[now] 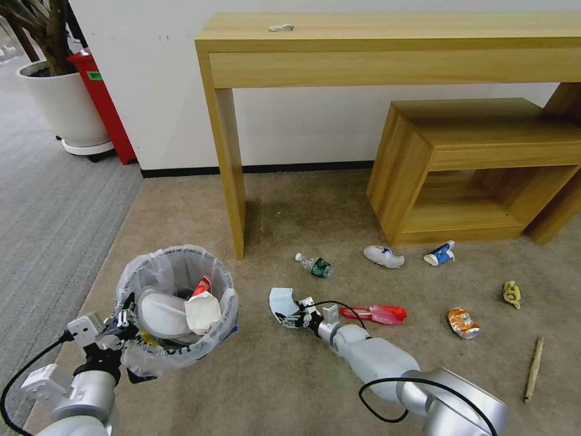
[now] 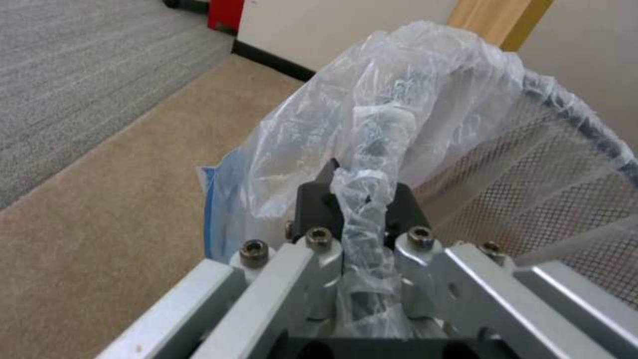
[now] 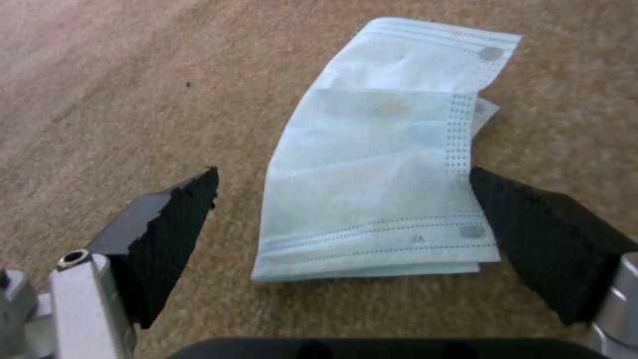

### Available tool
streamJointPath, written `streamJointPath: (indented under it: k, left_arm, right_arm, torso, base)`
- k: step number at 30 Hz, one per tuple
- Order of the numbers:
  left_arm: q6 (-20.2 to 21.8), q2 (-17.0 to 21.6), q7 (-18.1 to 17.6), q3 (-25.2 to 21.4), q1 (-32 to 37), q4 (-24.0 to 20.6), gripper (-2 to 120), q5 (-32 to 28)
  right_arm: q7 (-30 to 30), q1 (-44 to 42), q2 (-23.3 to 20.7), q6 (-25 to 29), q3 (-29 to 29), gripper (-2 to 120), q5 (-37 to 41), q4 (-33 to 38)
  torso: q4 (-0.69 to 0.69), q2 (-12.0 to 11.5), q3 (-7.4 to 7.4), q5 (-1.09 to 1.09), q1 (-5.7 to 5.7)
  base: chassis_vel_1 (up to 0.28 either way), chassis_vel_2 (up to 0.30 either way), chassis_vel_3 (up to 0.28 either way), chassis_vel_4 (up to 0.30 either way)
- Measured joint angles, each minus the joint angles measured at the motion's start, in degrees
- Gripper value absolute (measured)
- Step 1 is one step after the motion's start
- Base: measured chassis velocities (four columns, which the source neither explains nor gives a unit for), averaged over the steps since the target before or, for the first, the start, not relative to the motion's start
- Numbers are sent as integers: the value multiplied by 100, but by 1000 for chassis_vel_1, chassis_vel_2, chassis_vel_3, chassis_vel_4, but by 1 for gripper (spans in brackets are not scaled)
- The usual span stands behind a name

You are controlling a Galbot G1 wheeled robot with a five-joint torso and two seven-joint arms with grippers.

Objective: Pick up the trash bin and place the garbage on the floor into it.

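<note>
My left gripper [image 1: 125,320] is shut on the near rim of the bag-lined trash bin [image 1: 175,266]; the left wrist view has its fingers [image 2: 319,204] clamped on the bunched plastic and mesh rim [image 2: 571,112]. A white slipper [image 1: 158,313] and a red wrapper [image 1: 203,286] lie inside the bin. My right gripper [image 1: 292,316] is low over the floor [image 1: 272,375], open, its fingers [image 3: 173,209] straddling a blue mask [image 3: 386,174]. More garbage lies scattered: a bottle [image 1: 315,265], a slipper [image 1: 383,256], a carton [image 1: 440,254], a red wrapper [image 1: 375,313], a can [image 1: 463,322], a stick [image 1: 534,369].
A tall wooden console table [image 1: 387,42] stands at the wall, its leg [image 1: 233,175] just beyond the bin. A low wooden shelf unit sits under it. Grey ribbed carpet [image 1: 48,200], a plant pot [image 1: 63,103] and a red object [image 1: 106,103] lie at the far left.
</note>
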Motion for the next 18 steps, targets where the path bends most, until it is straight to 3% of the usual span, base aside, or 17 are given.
streamJointPath:
  k: [12, 18]
  left_arm:
    - [-47, 12, 2, 9, -38, 31, 3, -15]
    - [-76, 4, 9, 15, -7, 13, 3, -16]
  right_arm:
    - [231, -19, 91, -1, -127, 93, -305, 6]
    - [298, -45, 93, 18, -130, 68, -463, 0]
  torso:
    - [0, 0, 0, 0, 0]
    - [0, 0, 0, 0, 0]
  base:
    - [0, 0, 0, 0]
    - [0, 0, 0, 0]
